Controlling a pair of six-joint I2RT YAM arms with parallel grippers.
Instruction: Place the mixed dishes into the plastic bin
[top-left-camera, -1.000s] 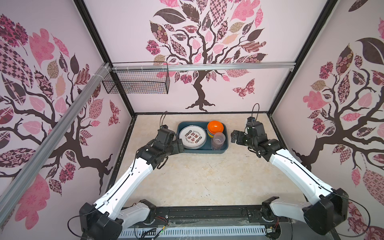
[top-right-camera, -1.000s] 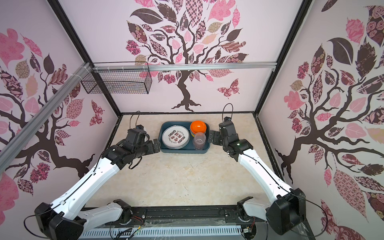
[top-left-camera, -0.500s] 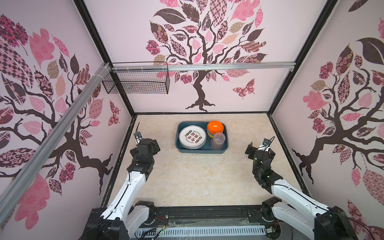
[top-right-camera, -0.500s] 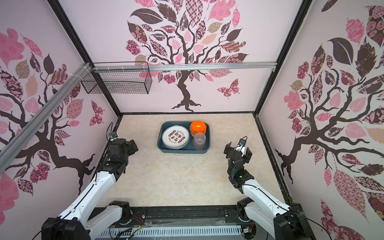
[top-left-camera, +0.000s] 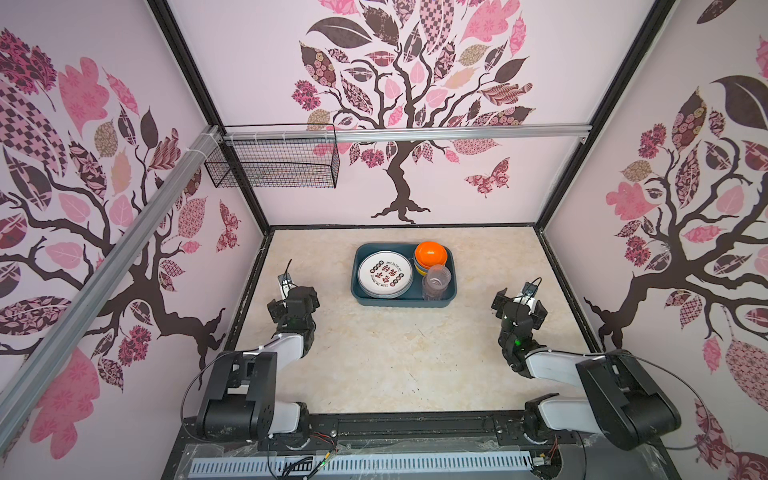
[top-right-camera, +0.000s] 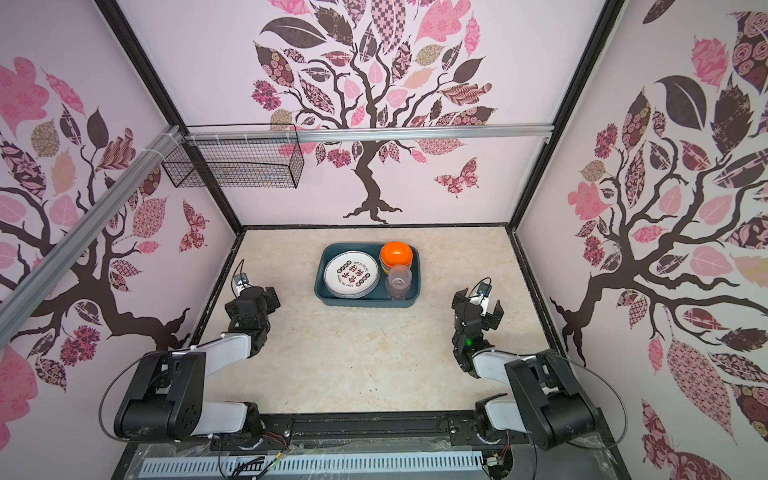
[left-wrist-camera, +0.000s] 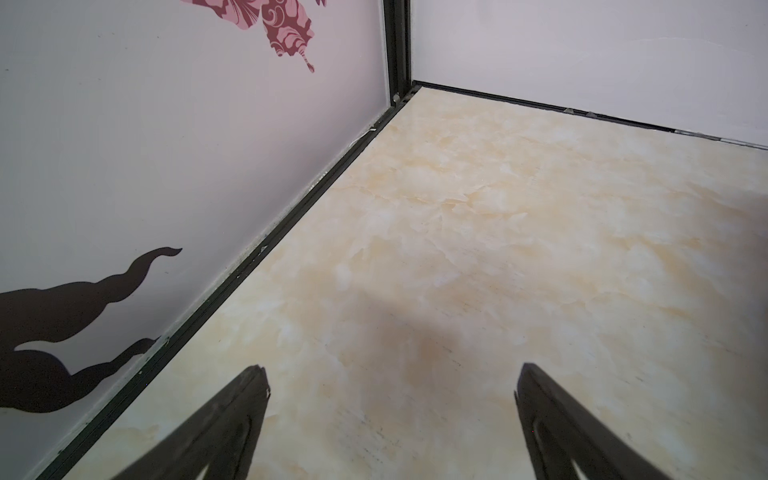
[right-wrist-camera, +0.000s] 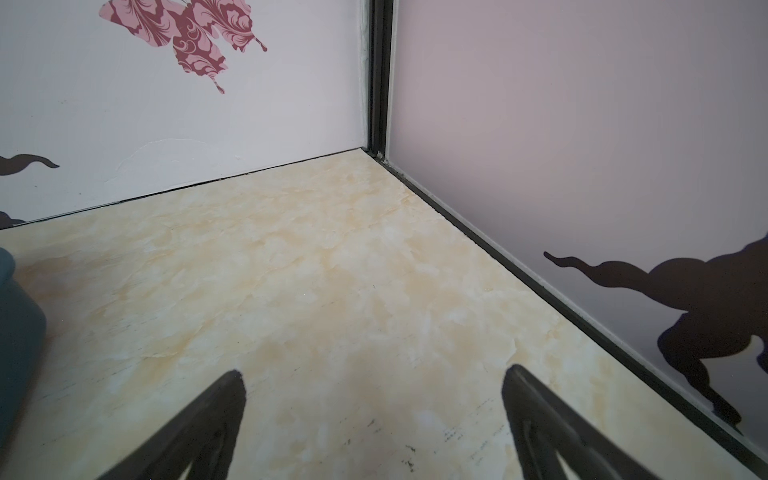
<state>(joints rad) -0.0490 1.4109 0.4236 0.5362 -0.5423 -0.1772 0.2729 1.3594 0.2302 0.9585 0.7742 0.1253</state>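
**Lower frame, both top views.** Two white-and-black arms are folded low over the beige marble-patterned worktop (top-left-camera: 395, 357). The left end effector (top-left-camera: 294, 300) sits at centre left, near the left wall. The right end effector (top-left-camera: 518, 305) sits at centre right. Both have their jaws spread wide and grip nothing. In each wrist view only bare worktop lies between the black fingers (left-wrist-camera: 232, 415).

**Mid frame.** The dark teal-blue shallow rectangular plastic bin (top-left-camera: 399, 302) stands on the worktop, well apart from both end effectors. One of its corners shows at the left edge of the right wrist view (right-wrist-camera: 16, 324).
- Left half: a round white plate with red-black characters (top-left-camera: 385, 274).
- Upper right corner: a small orange bowl (top-left-camera: 431, 253), nested on what appear to be yellow and blue bowls, their rims mostly hidden.
- Lower right corner: an upright clear plastic cup (top-left-camera: 436, 282).

**Upper left.** A black wire mesh basket (top-left-camera: 274, 162) hangs from the aluminium rail.
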